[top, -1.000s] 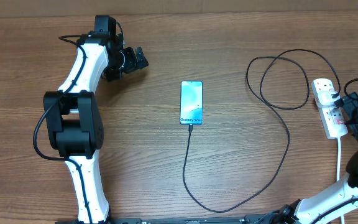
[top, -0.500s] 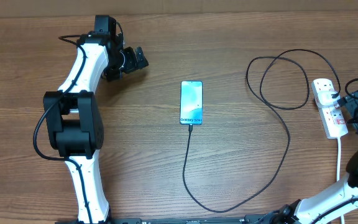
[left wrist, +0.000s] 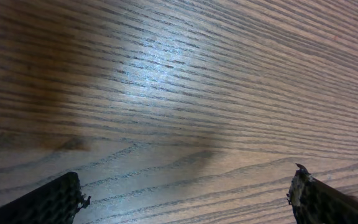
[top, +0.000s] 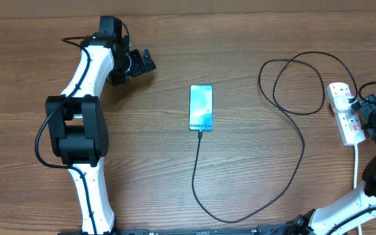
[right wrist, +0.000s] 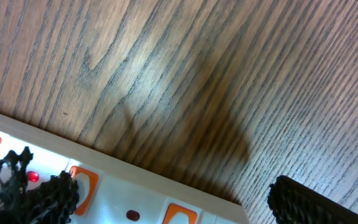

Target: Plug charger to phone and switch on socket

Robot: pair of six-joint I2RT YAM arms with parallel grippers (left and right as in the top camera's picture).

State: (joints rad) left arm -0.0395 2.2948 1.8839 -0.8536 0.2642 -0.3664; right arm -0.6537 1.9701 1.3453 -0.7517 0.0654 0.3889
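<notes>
The phone (top: pixel 201 108) lies flat mid-table, its turquoise screen up. The charger (top: pixel 286 189), a thin black cable, meets the phone's near edge, sweeps along the table front, curls in loops at the back right and ends at the socket (top: pixel 339 91). My right gripper (top: pixel 365 119) hovers open over the socket's near half. In the right wrist view the right gripper (right wrist: pixel 166 200) straddles the socket (right wrist: pixel 135 193), one finger over a red switch (right wrist: pixel 82 185), the other over wood. My left gripper (top: pixel 146 63) is open at the far left, and the left wrist view shows the left gripper (left wrist: pixel 182 200) above bare wood.
A thick white cord (top: pixel 356 163) runs from the socket toward the table front beside the right arm. The left arm's black elbow joint is left of the phone. Bare wood lies between the phone and the cable loops.
My right gripper has crept a little toward the far end of the socket. The left arm, the phone and the cable have not moved.
</notes>
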